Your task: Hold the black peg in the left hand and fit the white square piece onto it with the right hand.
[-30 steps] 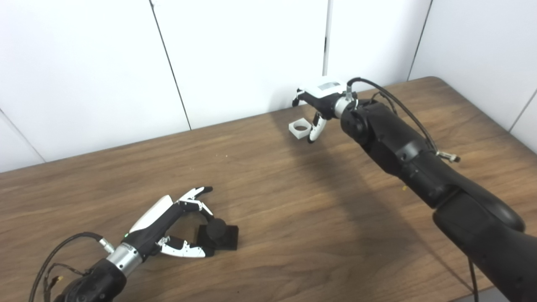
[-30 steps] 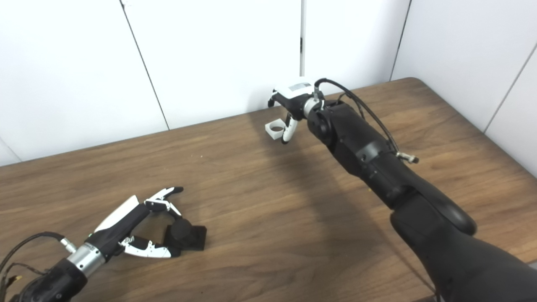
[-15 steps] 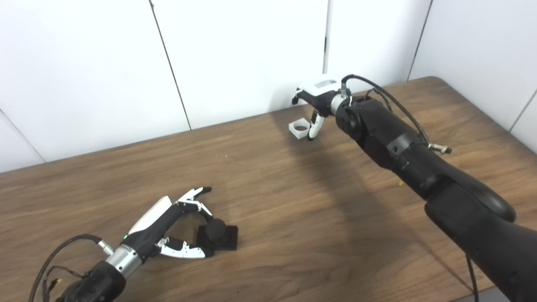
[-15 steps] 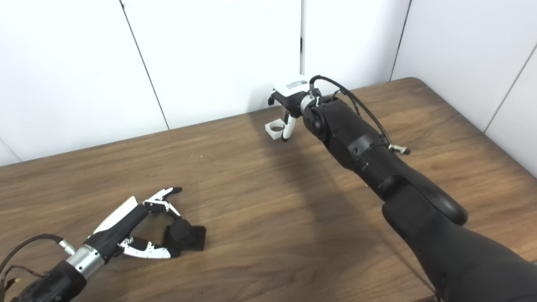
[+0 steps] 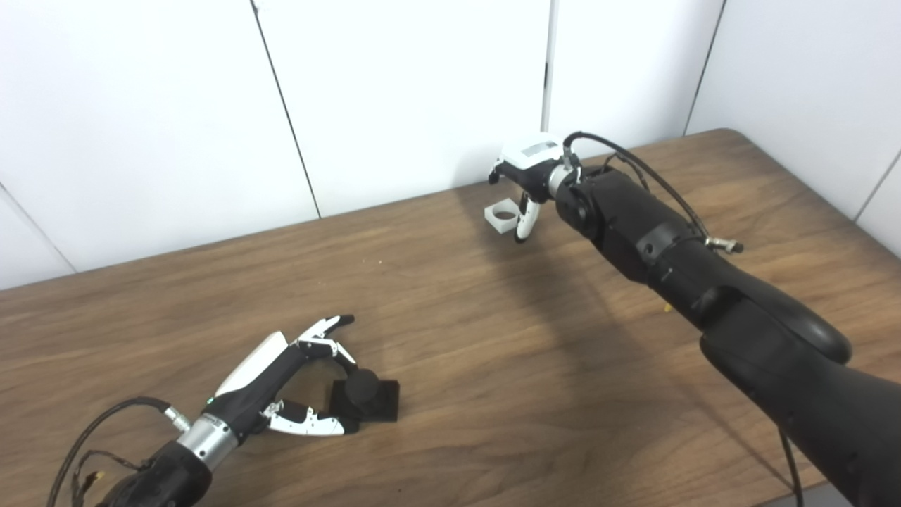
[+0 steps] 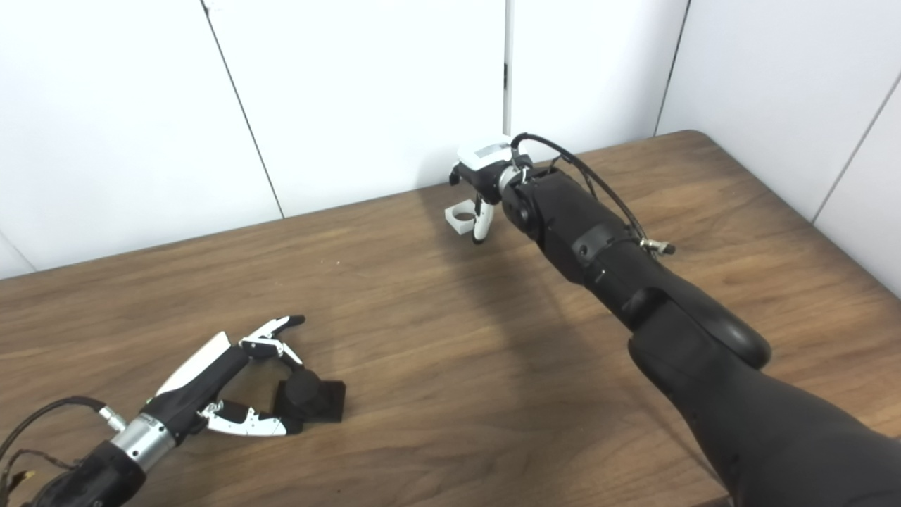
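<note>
Both parts look light and rigid: left hand (image 5: 285, 384) spread around the black peg (image 5: 366, 396); right hand (image 5: 529, 176) open beside the white square piece (image 5: 502, 215), best pinched by its outer walls.

Right hand (image 6: 484, 184) hovers beside the white square piece (image 6: 462, 217); left hand (image 6: 236, 391) flanks the black peg (image 6: 308, 398).

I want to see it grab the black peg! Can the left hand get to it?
Probably yes. The left hand is open right beside the black peg, its fingers spread on either side, with nothing in the way.
</note>
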Available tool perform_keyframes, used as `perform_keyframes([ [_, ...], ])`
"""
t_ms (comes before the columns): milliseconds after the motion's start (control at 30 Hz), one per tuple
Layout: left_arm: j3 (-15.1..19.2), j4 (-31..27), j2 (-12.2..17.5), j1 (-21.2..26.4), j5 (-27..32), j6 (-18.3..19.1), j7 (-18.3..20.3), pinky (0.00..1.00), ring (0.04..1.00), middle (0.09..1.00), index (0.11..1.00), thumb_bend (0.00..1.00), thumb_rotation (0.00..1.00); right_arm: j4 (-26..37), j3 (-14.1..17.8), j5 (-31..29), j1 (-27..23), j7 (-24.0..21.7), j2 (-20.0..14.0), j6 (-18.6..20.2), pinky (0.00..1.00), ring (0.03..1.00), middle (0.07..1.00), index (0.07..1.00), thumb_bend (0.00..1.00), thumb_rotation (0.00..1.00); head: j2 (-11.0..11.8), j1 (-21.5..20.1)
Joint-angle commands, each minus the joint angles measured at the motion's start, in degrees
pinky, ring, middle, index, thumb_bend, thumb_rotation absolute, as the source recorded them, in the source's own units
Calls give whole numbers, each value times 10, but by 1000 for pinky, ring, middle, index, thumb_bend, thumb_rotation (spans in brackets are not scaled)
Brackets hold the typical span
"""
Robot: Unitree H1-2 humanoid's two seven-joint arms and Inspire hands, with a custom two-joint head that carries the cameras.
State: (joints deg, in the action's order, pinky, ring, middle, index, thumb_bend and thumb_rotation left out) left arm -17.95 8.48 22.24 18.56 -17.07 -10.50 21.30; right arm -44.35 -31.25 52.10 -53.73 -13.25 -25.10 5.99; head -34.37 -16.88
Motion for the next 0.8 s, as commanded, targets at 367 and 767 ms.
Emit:
perform_keyframes([
  [367,-9,-4,9,-17,-13,32,16,966,1000,975,491,521,64,-77,-27,10,-63,44,13,-4,874,908,908,805,718,226,-1,11],
  [767,-7,-15,10,-26,-14,35,17,946,1000,975,491,521,63,-160,-59,10,-90,56,30,-17,896,926,910,790,684,269,-3,18],
])
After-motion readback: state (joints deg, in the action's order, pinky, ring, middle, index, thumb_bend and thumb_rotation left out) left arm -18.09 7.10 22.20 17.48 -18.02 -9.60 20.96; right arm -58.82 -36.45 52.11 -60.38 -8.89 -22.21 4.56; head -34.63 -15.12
